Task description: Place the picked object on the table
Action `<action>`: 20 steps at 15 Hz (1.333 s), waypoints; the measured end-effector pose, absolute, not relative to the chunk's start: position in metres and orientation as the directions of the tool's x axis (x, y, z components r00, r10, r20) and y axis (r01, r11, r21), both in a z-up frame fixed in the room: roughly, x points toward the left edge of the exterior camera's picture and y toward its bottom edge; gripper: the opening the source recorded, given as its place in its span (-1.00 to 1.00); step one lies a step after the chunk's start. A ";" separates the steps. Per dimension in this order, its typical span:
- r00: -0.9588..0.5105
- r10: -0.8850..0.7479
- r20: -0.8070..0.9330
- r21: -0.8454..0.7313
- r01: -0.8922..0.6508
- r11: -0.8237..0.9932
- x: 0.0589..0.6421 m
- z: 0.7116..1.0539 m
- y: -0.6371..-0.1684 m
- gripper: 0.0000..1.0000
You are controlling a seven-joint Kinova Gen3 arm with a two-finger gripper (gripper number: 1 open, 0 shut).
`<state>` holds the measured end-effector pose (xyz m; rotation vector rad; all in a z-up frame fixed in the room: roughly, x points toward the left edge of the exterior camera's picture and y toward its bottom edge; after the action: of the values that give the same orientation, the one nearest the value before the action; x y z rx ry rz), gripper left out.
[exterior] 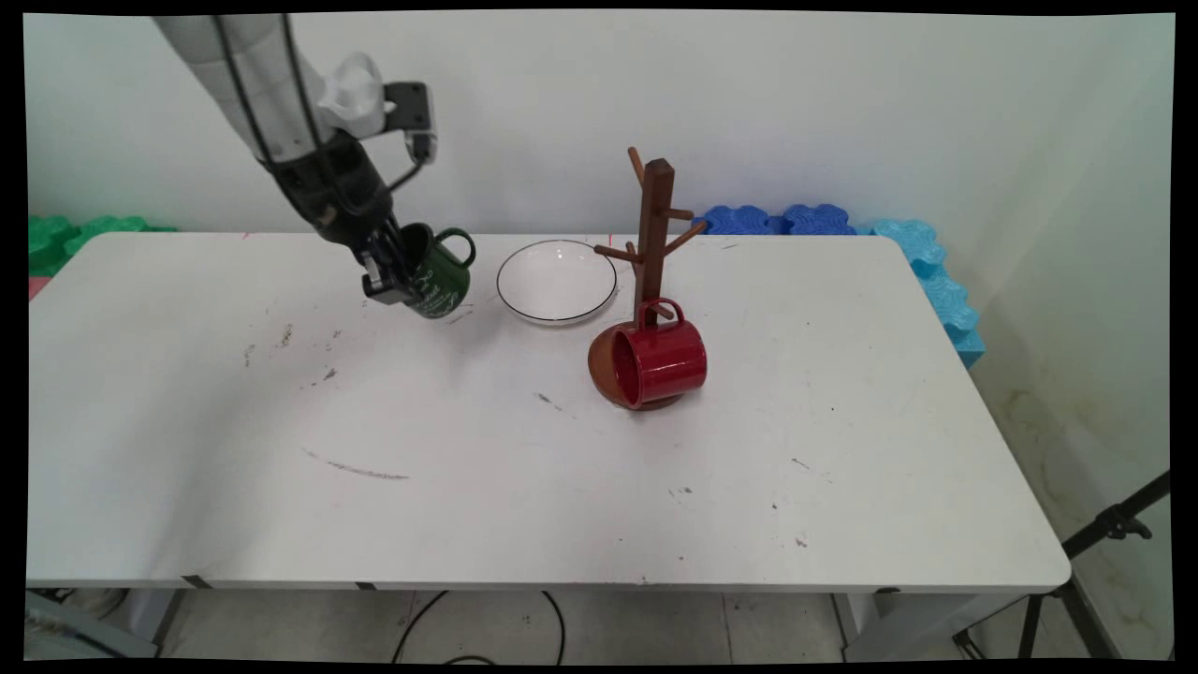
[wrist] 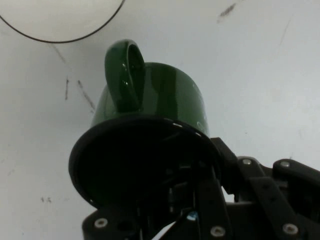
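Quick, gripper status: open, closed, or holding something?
Gripper: closed on the green mug, gripping its rim, one finger inside the mug; mug tilted above the table.

Fixed main view looks down across the table; close hand view shares green mug and bowl.

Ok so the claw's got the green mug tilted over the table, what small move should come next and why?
Probably a short move sideways toward the plate, staying low. The claw grips the green mug by its rim, tilted, close above the table, with the white plate just beside it. Staying low would likely keep the mug close to the table for letting go after the sideways travel.
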<state>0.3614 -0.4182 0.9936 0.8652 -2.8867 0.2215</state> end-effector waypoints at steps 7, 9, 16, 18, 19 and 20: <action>-0.853 -0.519 0.059 -0.100 -0.522 0.847 0.342 0.951 -0.449 -1.00; -0.855 -0.517 0.047 -0.096 -0.519 0.849 0.338 0.939 -0.456 -1.00; -0.859 -0.510 0.039 -0.070 -0.511 0.856 0.327 0.906 -0.470 -1.00; -0.861 -0.507 0.039 -0.066 -0.508 0.859 0.325 0.899 -0.474 -1.00; -0.862 -0.505 0.039 -0.064 -0.507 0.860 0.324 0.896 -0.475 -1.00; -0.863 -0.504 0.039 -0.063 -0.505 0.861 0.324 0.893 -0.476 -1.00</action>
<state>0.3236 -0.4763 0.8932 0.8161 -3.0096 0.1102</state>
